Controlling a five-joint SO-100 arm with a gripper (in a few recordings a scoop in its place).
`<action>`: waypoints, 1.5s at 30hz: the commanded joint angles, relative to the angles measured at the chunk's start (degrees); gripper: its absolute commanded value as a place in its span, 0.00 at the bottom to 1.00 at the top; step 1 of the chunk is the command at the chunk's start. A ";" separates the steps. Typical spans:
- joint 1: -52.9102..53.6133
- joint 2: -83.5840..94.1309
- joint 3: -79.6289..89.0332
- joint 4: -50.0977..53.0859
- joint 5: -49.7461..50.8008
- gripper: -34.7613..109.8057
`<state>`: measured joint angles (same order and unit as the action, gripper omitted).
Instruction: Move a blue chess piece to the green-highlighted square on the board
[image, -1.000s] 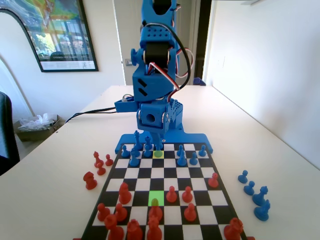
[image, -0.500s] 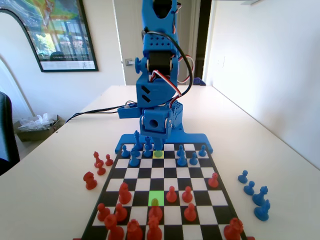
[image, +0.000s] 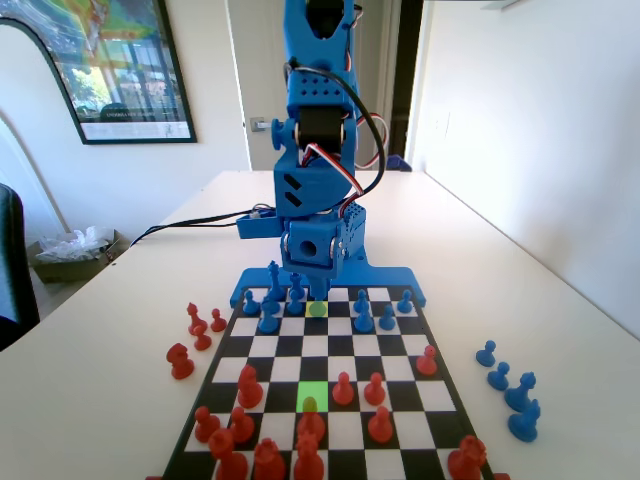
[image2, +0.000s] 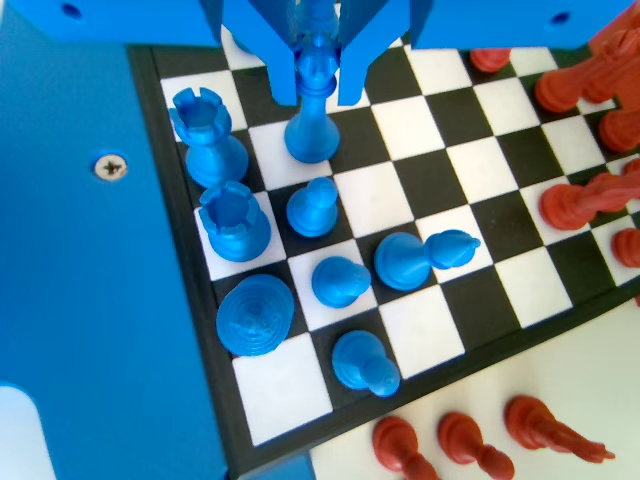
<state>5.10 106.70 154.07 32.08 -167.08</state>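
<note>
Off the board's (image: 432, 405) left edge in the fixed view stood a few red pieces (image: 195, 335). At mid-board, on the far rows, the gripper (image2: 318, 75) hung low with its fingers (image2: 283, 60) a little apart on either side of the blue chess piece's (image2: 313, 125) head; I couldn't tell if they pinched it. The piece stood on its own square, well away from the green-highlighted square (image: 313, 392) near the red ranks. To the right, spare blue pieces (image: 510, 390) sat on the table (image: 560, 330)

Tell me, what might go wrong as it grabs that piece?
The gripper straddles a tall blue piece, not a pawn, so it may lift the wrong one. Blue rooks and pawns crowd close by; a jaw could knock them. Red pieces flank the green-highlighted square, leaving a tight landing.
</note>
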 joint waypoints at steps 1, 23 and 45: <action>1.14 1.23 0.18 0.79 -12.30 0.25; -1.58 -7.12 -26.81 22.41 5.36 0.25; -0.18 -17.14 -38.06 10.63 43.95 0.25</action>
<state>3.87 88.95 121.11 44.21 -128.06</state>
